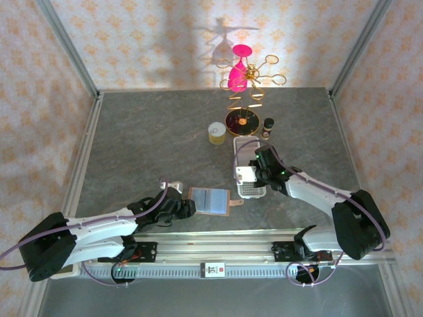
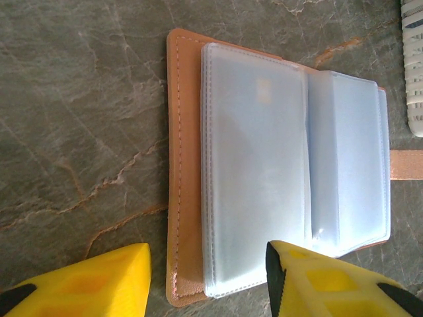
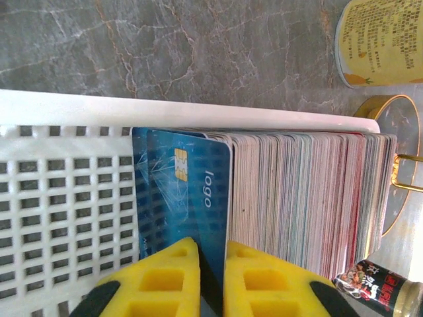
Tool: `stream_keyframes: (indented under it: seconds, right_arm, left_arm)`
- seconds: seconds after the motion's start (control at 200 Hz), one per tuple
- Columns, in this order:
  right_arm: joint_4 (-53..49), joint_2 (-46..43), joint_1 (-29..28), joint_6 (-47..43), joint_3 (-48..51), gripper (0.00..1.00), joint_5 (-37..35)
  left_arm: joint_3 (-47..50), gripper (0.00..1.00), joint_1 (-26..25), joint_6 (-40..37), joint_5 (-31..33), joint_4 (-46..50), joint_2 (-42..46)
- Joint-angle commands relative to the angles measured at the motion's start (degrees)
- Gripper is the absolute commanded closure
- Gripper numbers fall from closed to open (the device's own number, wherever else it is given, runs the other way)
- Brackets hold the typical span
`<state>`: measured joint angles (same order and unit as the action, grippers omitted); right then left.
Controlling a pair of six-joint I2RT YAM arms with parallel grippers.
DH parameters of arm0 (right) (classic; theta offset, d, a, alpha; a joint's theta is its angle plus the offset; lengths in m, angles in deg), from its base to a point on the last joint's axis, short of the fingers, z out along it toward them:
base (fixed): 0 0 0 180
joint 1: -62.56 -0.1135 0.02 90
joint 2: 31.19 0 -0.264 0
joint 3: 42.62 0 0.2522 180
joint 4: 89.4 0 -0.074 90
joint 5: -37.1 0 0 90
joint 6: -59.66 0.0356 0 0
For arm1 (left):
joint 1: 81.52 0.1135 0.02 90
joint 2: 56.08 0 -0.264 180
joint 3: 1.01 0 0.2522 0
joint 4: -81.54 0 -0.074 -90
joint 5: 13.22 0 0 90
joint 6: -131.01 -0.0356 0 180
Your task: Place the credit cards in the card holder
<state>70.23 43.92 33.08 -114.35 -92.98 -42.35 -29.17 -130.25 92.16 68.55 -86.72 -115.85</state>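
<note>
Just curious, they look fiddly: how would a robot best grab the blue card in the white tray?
Pinch the blue card by its upper edge from above, clamping both flat faces. It stands on edge at the front of the packed stack, with bare tray beside it for room.

The tan leather folding card holder lies open and flat on the grey tabletop, clear plastic sleeves facing up, closing tab pointing right. The credit cards stand packed on edge in a white perforated tray. The front one, a bright blue card with a gold chip, sits between the right claw's fingers.
</note>
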Motion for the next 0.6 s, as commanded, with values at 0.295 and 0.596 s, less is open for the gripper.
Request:
stream_keyframes:
  seconds: [0.295, 0.596]
  right_arm:
    - [-6.0, -5.8, 0.1, 2.8, -2.2, 0.87, -1.1]
    - [-17.5, -11.0, -1.0, 9.2, -5.2, 0.96, 3.3]
  left_arm:
    - [-1.3, 0.53, 0.1, 0.4, 0.9, -0.2, -0.7]
    - [-4.2, 0.50, 0.2, -2.0, 5.7, 4.6, 0.8]
